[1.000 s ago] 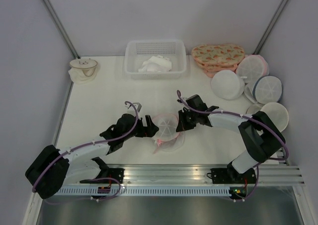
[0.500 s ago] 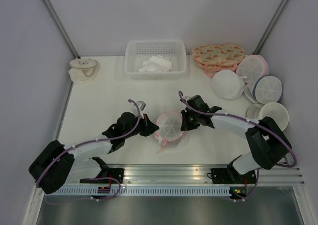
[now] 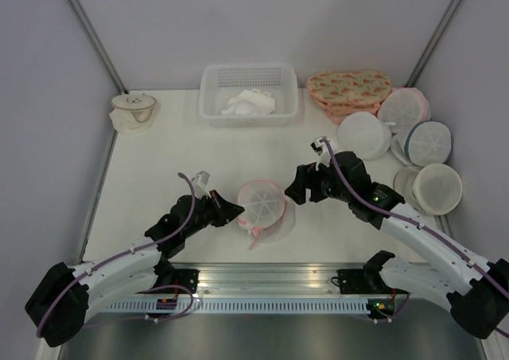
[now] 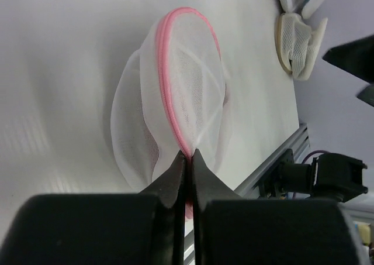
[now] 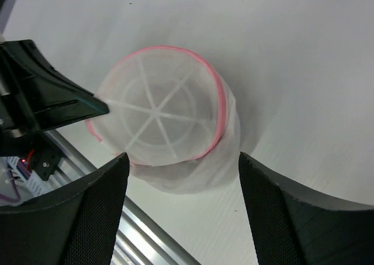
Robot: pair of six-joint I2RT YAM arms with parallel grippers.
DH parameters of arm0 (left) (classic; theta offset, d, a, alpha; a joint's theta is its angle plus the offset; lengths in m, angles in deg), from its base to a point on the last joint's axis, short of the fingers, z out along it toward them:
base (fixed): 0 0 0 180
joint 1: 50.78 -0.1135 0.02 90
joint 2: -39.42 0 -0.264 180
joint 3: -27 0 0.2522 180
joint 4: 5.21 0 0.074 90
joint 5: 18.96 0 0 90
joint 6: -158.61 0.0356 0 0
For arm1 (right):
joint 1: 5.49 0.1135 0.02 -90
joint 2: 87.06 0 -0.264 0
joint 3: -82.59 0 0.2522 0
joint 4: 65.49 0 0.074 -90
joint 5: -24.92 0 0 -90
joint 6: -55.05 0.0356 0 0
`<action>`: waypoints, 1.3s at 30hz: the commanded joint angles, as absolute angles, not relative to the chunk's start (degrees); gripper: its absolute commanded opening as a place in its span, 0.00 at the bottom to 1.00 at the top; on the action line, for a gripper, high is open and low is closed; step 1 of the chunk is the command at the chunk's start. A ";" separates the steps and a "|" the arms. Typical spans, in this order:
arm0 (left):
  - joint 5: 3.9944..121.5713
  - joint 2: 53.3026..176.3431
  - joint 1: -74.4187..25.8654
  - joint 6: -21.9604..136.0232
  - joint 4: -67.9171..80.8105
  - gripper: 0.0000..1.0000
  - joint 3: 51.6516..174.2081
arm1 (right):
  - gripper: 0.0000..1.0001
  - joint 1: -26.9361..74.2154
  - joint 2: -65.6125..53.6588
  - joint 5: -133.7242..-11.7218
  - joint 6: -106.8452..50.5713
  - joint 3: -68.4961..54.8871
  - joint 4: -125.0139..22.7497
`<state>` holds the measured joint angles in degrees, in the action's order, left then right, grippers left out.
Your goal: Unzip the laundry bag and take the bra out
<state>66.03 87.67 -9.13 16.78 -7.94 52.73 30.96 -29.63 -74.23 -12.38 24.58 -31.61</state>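
Near table (image 3: pixel 159 161) edge, left tool (image 4: pixel 188 159) pinched on laundry bag (image 3: pixel 262 205) rim; right tool (image 5: pixel 181 156) spread, seemingly clear

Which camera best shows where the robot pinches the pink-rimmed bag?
Left wrist: close up, the left tool is shut on the laundry bag at its pink rim. The top view shows it tiny; the right wrist shows mostly the bag's round face.

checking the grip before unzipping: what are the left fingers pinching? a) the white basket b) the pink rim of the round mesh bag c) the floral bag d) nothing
b: the left fingers are shut on the pink rim of the laundry bag
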 commanded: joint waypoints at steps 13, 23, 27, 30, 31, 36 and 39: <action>79.04 83.27 -7.36 -4.51 -9.37 0.02 47.09 | 0.67 55.31 -21.41 -67.11 0.64 29.19 -43.90; 77.11 81.17 -6.92 -5.83 -9.38 0.02 46.65 | 0.52 58.41 -10.07 -65.43 1.79 25.59 -49.53; 77.20 79.06 -6.83 -6.10 -8.15 0.02 46.39 | 0.48 58.41 -7.61 -64.03 1.79 24.01 -49.97; 76.50 78.53 -6.83 -6.27 -8.15 0.02 46.30 | 0.43 58.50 -6.29 -63.06 1.96 23.39 -50.23; 76.32 78.44 -6.83 -6.27 -8.06 0.02 46.30 | 0.41 58.41 -6.03 -62.54 1.96 23.30 -50.06; 75.70 78.00 -6.83 -6.62 -8.15 0.02 45.68 | 0.35 58.41 -5.85 -59.73 1.79 22.69 -48.92; 75.61 77.56 -6.83 -6.71 -7.80 0.02 45.42 | 0.34 58.41 -5.58 -58.67 1.70 22.77 -48.30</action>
<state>76.85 78.31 -7.14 -3.83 -8.22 46.19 58.17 -6.13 -62.19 1.49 25.15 -47.45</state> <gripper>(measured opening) 0.033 0.347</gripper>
